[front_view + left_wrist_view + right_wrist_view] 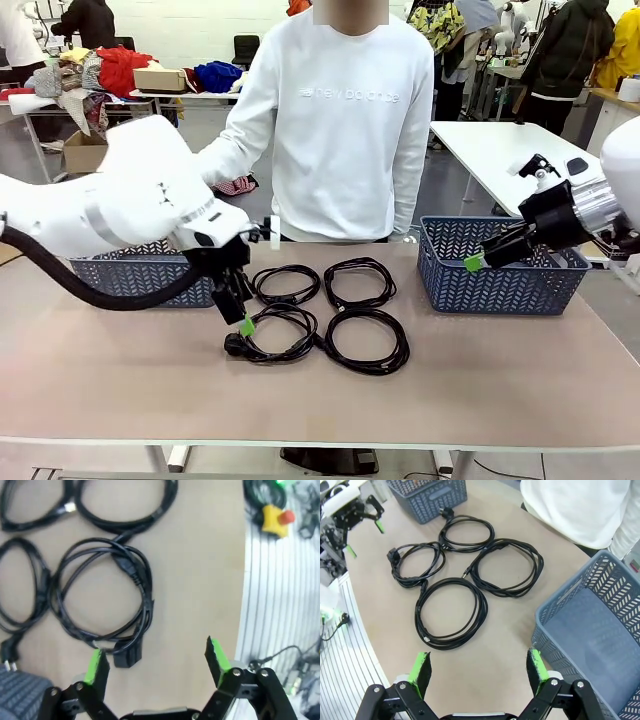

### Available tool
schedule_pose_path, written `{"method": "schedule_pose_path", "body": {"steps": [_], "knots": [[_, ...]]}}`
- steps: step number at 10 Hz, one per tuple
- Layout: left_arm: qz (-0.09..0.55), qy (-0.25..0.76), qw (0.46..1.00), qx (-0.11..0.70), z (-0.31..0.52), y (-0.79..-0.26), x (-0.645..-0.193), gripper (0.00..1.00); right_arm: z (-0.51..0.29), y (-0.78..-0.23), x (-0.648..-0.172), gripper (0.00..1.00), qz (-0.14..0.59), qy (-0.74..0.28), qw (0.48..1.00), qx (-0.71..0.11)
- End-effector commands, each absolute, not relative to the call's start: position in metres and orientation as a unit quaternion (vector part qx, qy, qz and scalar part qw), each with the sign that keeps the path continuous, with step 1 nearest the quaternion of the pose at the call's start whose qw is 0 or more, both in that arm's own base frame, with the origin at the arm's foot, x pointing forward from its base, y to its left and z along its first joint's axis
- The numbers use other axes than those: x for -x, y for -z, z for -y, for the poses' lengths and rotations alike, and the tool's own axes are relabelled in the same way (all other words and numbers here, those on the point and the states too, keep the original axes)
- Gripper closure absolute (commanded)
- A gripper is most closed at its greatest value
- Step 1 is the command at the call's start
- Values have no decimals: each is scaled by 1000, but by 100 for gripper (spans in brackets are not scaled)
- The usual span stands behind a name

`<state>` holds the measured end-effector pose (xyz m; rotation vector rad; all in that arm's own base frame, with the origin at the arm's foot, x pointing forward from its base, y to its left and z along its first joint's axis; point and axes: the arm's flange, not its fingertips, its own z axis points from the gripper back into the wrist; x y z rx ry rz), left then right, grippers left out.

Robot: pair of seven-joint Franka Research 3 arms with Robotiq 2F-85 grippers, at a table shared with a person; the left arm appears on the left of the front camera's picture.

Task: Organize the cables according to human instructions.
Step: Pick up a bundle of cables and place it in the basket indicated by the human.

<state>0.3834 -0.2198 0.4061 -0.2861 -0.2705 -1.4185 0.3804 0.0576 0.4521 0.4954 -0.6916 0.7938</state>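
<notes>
Just below the left gripper (240, 316), whose jaws stand wide apart and hold nothing, four cables (322, 342) lie coiled on the table (520, 380), one plug (125, 657) beside a fingertip. Behind those jaws sits a blue basket (140, 275), its inside hidden. The right gripper (476, 262), equally spread and unladen, hangs at a second basket (500, 285); the cables lie outside both.

White sweatshirt (345, 140) on the person, pale "new balance" wordmark across its chest
</notes>
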Motion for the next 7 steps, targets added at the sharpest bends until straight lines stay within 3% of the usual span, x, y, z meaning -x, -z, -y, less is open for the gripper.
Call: {"method": "schedule_pose_path", "body": {"steps": [1, 7], "knots": [[114, 676, 720, 109, 227, -396, -388, 0, -57, -450, -386, 0, 338, -386, 825, -236], [105, 678, 720, 104, 242, -379, -381, 0, -57, -450, -386, 0, 338, -386, 825, -236]]}}
